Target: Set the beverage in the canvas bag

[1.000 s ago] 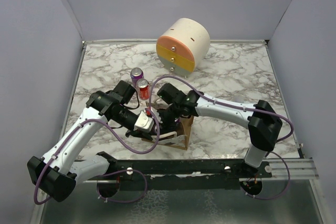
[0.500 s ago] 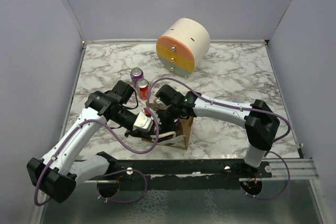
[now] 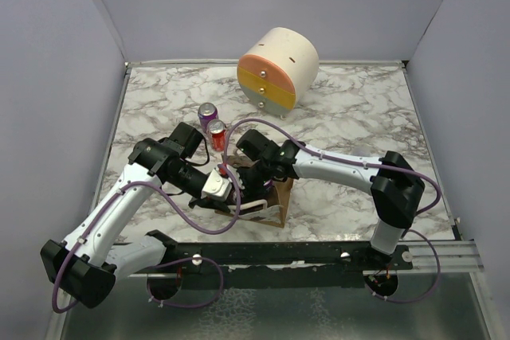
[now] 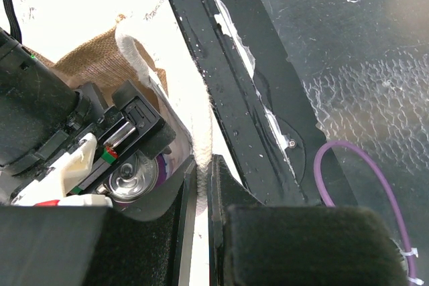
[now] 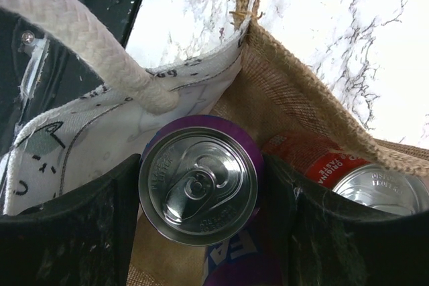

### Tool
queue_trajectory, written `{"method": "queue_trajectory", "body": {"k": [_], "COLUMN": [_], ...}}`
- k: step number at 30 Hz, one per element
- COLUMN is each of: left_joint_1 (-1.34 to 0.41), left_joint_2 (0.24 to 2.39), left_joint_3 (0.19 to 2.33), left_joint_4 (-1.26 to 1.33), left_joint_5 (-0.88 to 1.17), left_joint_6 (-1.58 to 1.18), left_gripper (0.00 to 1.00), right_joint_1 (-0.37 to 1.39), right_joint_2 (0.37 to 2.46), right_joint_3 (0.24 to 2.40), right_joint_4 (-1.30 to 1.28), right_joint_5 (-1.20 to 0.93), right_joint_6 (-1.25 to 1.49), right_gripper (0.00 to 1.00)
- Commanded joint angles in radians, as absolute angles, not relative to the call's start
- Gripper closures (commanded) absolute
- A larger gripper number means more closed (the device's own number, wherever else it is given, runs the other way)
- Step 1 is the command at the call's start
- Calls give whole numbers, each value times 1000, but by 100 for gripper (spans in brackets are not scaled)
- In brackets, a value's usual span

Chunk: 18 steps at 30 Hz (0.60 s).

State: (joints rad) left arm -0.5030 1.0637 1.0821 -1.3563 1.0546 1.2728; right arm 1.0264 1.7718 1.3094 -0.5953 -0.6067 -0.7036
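Observation:
The canvas bag [image 3: 276, 199] stands near the table's front edge, a tan burlap tote [image 5: 301, 92] with white rope handles [image 5: 87, 38]. My left gripper [image 4: 202, 165] is shut on one rope handle [image 4: 201, 132] and holds the bag's mouth open. My right gripper [image 5: 201, 189] is inside the bag, shut on a purple beverage can [image 5: 199, 185] held upright. The can's top also shows in the left wrist view [image 4: 131, 177]. A red can [image 5: 355, 179] stands in the bag beside it. In the top view both grippers meet over the bag, left [image 3: 233, 195] and right [image 3: 255, 179].
A purple can [image 3: 207, 111] and a red can [image 3: 217, 134] stand on the marble table behind the bag. A round cream-orange-yellow drawer cabinet [image 3: 277, 68] stands at the back. The black mounting rail [image 3: 319, 256] runs along the near edge.
My right arm has shifted slightly left over the bag. The left arm and the bag have not visibly moved.

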Motion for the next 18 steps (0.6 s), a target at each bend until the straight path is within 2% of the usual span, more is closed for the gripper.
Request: {"method": "queue_trajectory", "body": {"k": [1, 18], "left_joint_1": [-495, -482], "left_joint_2": [1055, 1078], "left_joint_3": [1077, 1080], "left_joint_4": [-1367, -1382], "left_joint_5": [1075, 1038], "left_joint_6": [1315, 1322], "left_gripper": [100, 100], "right_joint_1": [1044, 1044], "right_joint_2": [1776, 1738], "right_joint_3": [1267, 1273], "right_joint_4": [-554, -555], "right_joint_5": [-616, -630], "right_joint_6": [-684, -688], "right_gripper": [53, 34]}}
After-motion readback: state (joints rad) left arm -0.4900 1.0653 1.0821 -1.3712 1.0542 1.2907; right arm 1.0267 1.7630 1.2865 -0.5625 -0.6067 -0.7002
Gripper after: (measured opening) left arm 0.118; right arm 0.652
